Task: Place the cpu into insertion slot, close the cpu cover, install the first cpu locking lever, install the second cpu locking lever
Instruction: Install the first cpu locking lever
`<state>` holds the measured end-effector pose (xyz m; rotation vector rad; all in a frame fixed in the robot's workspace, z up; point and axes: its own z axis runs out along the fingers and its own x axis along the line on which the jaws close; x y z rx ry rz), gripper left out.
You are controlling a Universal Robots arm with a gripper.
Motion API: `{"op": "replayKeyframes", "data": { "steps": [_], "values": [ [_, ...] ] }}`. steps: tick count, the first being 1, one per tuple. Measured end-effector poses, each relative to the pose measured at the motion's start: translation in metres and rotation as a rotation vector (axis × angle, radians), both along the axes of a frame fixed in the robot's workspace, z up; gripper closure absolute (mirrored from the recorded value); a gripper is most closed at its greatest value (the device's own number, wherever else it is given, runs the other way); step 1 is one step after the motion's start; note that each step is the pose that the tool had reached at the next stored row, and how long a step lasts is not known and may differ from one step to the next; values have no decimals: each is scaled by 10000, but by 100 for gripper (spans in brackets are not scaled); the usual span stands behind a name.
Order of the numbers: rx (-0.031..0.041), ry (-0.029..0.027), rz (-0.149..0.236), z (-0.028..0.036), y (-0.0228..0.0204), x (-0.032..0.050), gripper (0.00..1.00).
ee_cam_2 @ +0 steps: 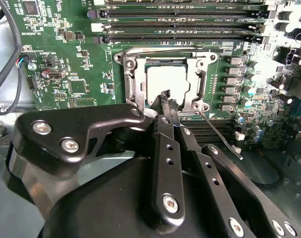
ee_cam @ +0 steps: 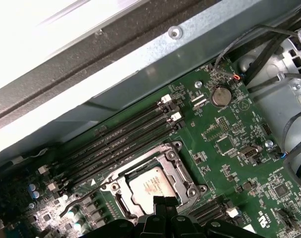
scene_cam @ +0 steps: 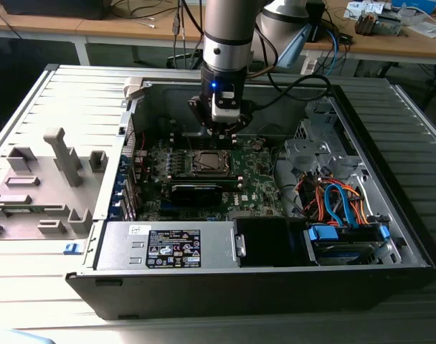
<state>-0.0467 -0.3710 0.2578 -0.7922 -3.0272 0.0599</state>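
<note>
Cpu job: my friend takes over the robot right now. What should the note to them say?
Gripper: shut, holding nothing I can see, with its tips over the slot.
Cpu: lying flat in the slot.
Cover: down over the cpu, which shows through its window.
Done: cpu placed, cover looks closed.
Left: one lever sticks out loose from the slot's corner and is not locked. I cannot tell if the other lever is locked.
</note>
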Motion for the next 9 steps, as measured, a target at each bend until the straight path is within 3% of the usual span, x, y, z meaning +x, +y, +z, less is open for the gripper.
{"op": "replayKeyframes", "data": {
  "steps": [9],
  "values": [
    [0, 0, 213, 0, 0, 0, 89]
  ]
}}
